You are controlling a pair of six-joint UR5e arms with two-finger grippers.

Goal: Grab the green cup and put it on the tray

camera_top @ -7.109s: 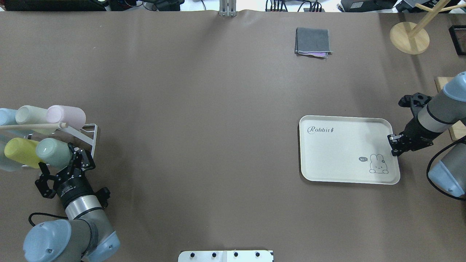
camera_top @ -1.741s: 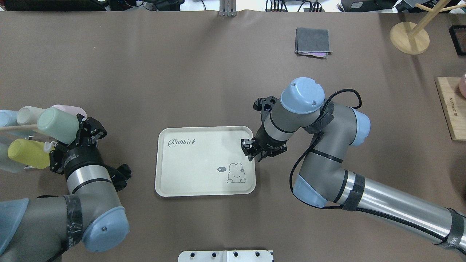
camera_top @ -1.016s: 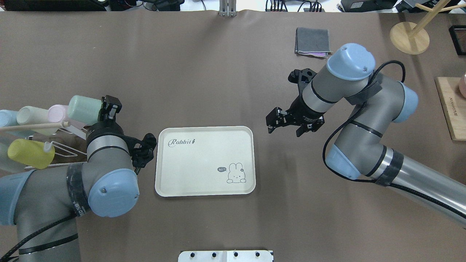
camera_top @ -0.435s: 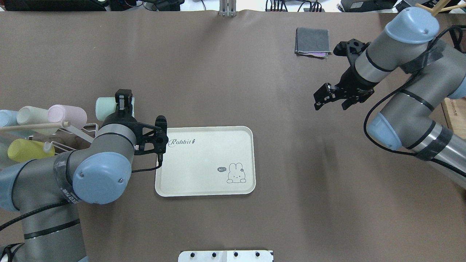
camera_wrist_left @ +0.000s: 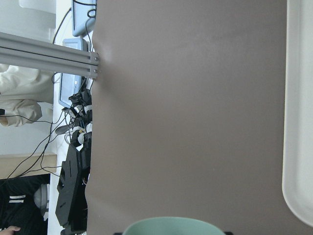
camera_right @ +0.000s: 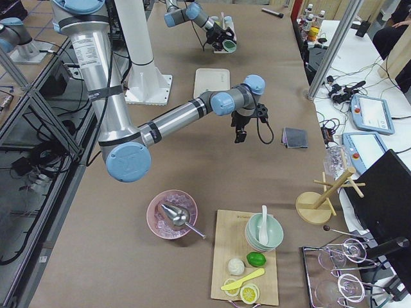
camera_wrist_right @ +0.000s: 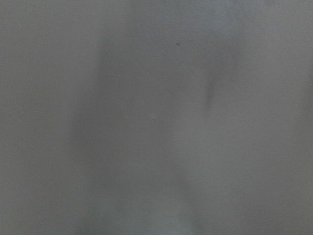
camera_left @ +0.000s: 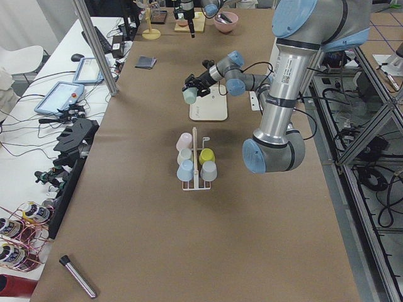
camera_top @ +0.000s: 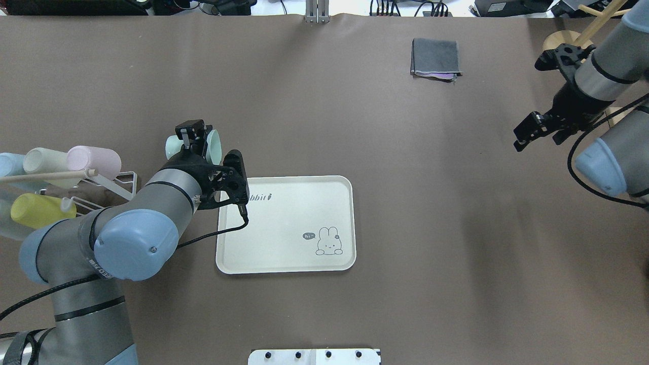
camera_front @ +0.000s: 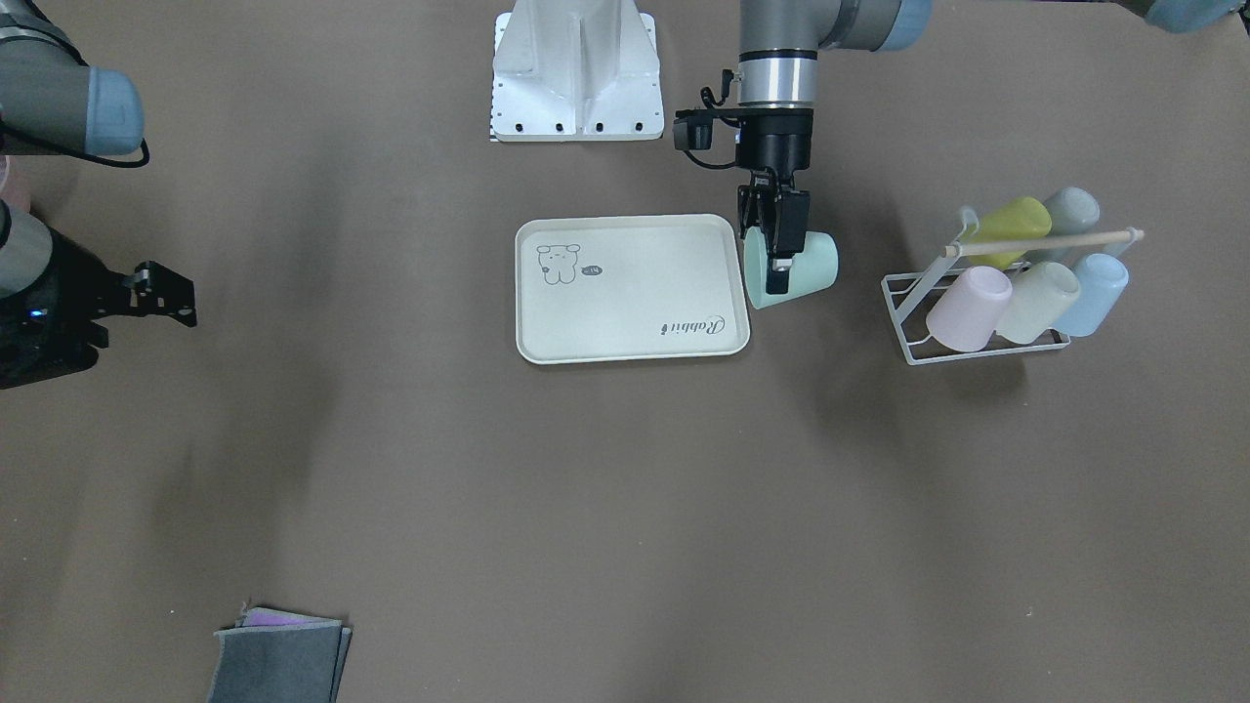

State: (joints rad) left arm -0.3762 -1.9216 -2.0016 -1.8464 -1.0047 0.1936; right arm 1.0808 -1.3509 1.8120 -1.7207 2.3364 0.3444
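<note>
The green cup point(camera_front: 806, 266) is tilted on its side in the air, with my left gripper point(camera_front: 776, 268) shut on its wall. It hangs just off the cream tray point(camera_front: 625, 322), beside the corner with the "Rabbit" script. From overhead the green cup point(camera_top: 172, 147) and left gripper point(camera_top: 195, 142) sit past the far left corner of the tray point(camera_top: 284, 253). In the left wrist view the cup's rim point(camera_wrist_left: 171, 226) shows at the bottom and the tray's edge point(camera_wrist_left: 299, 122) at the right. My right gripper point(camera_top: 537, 131) hangs open and empty far to the right.
A white wire rack point(camera_front: 977, 347) with several pastel cups stands on my left side. A folded grey cloth point(camera_top: 436, 57) lies at the far side and a wooden stand point(camera_top: 563, 40) at the far right. A cutting board point(camera_right: 247, 256) and pink bowl point(camera_right: 170, 215) sit at the right end.
My left gripper has carried the green cup from the rack rightward to the tray's corner. My right gripper let go of the tray after dragging it leftward, then withdrew far right.
</note>
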